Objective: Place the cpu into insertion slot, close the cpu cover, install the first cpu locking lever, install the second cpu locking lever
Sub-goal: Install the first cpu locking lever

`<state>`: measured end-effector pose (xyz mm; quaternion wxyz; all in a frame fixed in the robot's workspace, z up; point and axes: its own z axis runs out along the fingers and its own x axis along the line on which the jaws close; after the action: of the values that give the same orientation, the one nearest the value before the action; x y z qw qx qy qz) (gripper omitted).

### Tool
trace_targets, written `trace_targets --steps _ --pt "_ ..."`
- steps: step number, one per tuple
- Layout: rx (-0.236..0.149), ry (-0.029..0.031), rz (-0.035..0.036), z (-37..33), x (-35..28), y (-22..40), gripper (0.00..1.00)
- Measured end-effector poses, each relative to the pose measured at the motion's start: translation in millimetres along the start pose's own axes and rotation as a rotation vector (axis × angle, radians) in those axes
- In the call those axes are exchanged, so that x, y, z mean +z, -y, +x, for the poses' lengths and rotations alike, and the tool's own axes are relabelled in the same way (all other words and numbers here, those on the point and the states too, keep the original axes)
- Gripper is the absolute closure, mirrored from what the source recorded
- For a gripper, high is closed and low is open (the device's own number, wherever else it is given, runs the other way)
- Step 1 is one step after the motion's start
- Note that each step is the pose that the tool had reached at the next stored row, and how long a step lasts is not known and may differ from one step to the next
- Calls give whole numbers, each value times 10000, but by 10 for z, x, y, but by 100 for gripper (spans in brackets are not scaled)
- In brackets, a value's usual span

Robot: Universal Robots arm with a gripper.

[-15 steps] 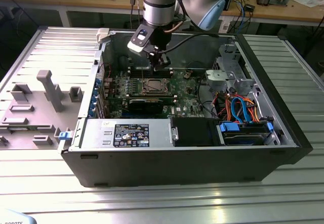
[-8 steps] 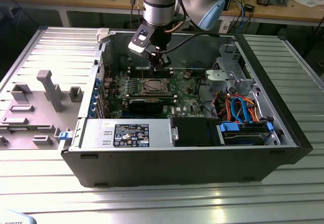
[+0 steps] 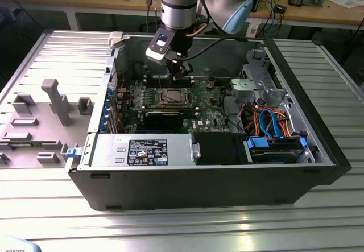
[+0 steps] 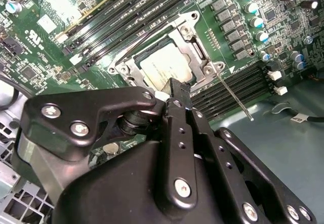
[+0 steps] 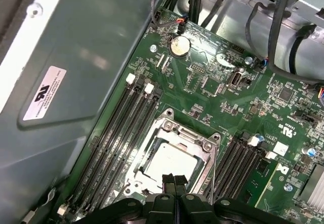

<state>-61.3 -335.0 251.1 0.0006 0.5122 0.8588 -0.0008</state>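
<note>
The cpu (image 5: pixel 168 159) lies in the insertion slot (image 4: pixel 132 64), its dull silver face (image 4: pixel 159 63) showing through the cut-out of the cpu cover (image 5: pixel 186 137). That shiny cover (image 4: pixel 195 42) lies flat over the socket. A thin metal locking lever (image 4: pixel 232 91) sticks out free from one socket corner, over the memory slots. My gripper (image 5: pixel 174 180) hovers just above the socket's edge with its black fingers (image 4: pixel 174 95) pressed together and nothing between them. In the exterior view the gripper (image 3: pixel 178 70) hangs over the socket (image 3: pixel 173 96) inside the open computer case.
Long black memory slots (image 5: pixel 121 133) flank the socket on both sides. A black expansion card (image 3: pixel 164 117) lies in front of the socket. Drive cage and coloured cables (image 3: pixel 267 121) fill the exterior view's right. The case wall (image 5: pixel 61 82) stands close by. A grey fixture tray (image 3: pixel 40 121) sits outside.
</note>
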Motion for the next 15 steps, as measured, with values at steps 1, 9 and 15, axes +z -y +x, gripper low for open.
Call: trace_targets --steps 1,9,15 --pt "-63 0 -1 0 1 0 89" --pt "-1686 4 -1 1 4 2 89" --pt "-1736 5 -2 0 -111 1 89"
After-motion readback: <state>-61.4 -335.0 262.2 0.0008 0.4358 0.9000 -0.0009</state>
